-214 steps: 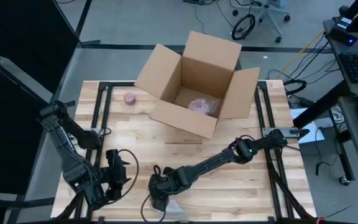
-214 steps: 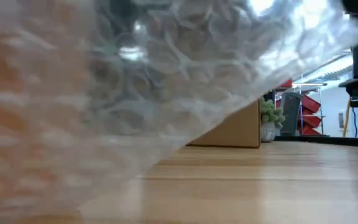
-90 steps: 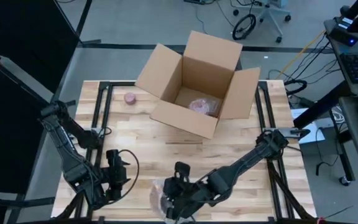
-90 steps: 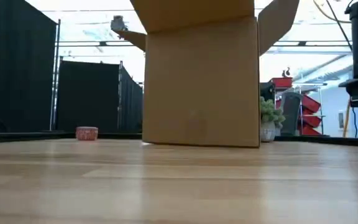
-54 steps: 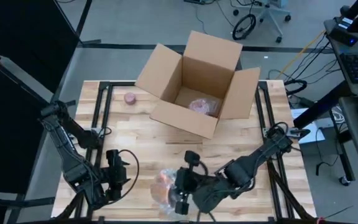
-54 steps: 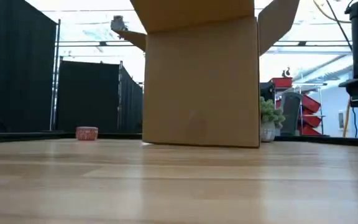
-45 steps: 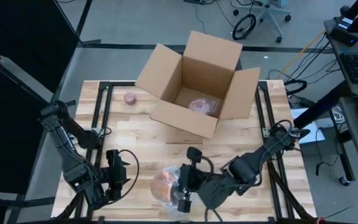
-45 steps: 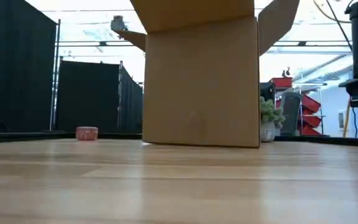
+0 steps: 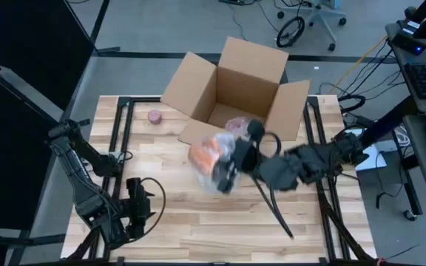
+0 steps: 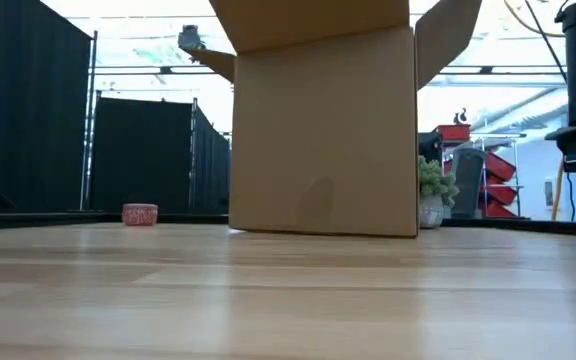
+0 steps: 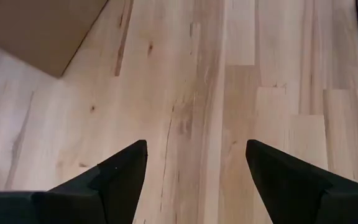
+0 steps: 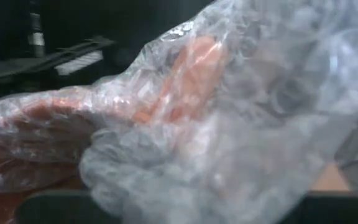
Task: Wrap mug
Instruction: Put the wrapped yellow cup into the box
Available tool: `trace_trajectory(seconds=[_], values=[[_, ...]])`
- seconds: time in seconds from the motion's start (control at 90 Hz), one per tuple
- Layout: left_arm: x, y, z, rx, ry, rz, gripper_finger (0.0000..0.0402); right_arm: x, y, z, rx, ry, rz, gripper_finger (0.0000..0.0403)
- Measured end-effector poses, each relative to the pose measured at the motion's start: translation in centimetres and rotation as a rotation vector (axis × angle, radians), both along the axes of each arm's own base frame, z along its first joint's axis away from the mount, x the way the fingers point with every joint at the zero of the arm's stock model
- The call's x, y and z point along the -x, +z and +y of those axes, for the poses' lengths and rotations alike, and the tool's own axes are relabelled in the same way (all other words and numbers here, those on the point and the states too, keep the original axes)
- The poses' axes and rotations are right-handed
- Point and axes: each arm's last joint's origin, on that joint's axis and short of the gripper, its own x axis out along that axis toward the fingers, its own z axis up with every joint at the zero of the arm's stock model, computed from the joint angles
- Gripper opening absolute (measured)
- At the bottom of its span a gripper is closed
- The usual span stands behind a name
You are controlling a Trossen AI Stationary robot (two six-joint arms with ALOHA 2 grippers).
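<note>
An orange mug [image 9: 205, 153] wrapped in clear bubble wrap [image 12: 260, 124] hangs in the air just in front of the open cardboard box [image 9: 235, 89], by its near left flap. My right gripper [image 9: 232, 164] is shut on this bundle, reaching toward the table's left. In the right wrist view the mug's orange [image 12: 188, 62] shows through the wrap, which fills the picture and hides the fingers. My left gripper [image 9: 137, 209] waits open over the near left of the table, nothing between its fingers [image 11: 194, 146]. My right gripper holds the bubble-wrapped mug by its right side [image 9: 224, 164], coming at it about level from the table's right. The wrap hides the fingers, so the exact part cannot be told. The bundle is lifted clear of the table, loose wrap hanging below it [image 9: 220, 183].
The box [image 10: 323, 120] stands at the far middle with its flaps open and another wrapped pinkish thing [image 9: 240, 124] inside. A small pink round object [image 9: 154, 116] sits left of the box. A black cable [image 9: 276, 214] trails from the right arm over bare wood.
My right gripper has swung from the table's near edge up and toward the far edge, to the box, turning as it went. The wrapped mug has gone with it, clear of the table and now just in front of the box.
</note>
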Motion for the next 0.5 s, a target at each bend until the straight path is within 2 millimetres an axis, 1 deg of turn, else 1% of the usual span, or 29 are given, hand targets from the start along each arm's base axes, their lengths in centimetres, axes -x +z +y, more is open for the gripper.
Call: trace_trajectory(seconds=[0.044, 0.122, 0.211, 0.289, 0.378, 0.5], values=[[0.0, 0.0, 0.0, -0.003, 0.001, -0.003, 0.0263, 0.0, 0.3, -1.5, 0.005, -0.034, 0.005, 0.0031], [-0.1, 0.0, 0.1, -0.005, 0.008, -0.005, 0.0263, 0.2, 0.6, -4.6, 0.027, -0.116, 0.046, 0.0031], [-0.2, 0.0, 0.1, -0.005, 0.009, -0.005, 0.0263, 0.5, 0.2, -8.4, 0.044, -0.223, 0.130, 0.0031], [-0.2, 0.0, 0.2, -0.005, 0.010, -0.006, 0.0263, 0.8, -0.7, -11.9, 0.024, -0.288, 0.238, 0.0031], [-0.2, 0.0, 0.2, -0.006, 0.009, -0.006, 0.0263, 1.3, -2.0, -15.8, -0.063, -0.327, 0.350, 0.0031], [-0.2, 0.0, 0.2, -0.017, 0.012, -0.019, 0.0263, 0.9, -4.4, -20.8, -0.198, -0.371, 0.471, 0.0031]])
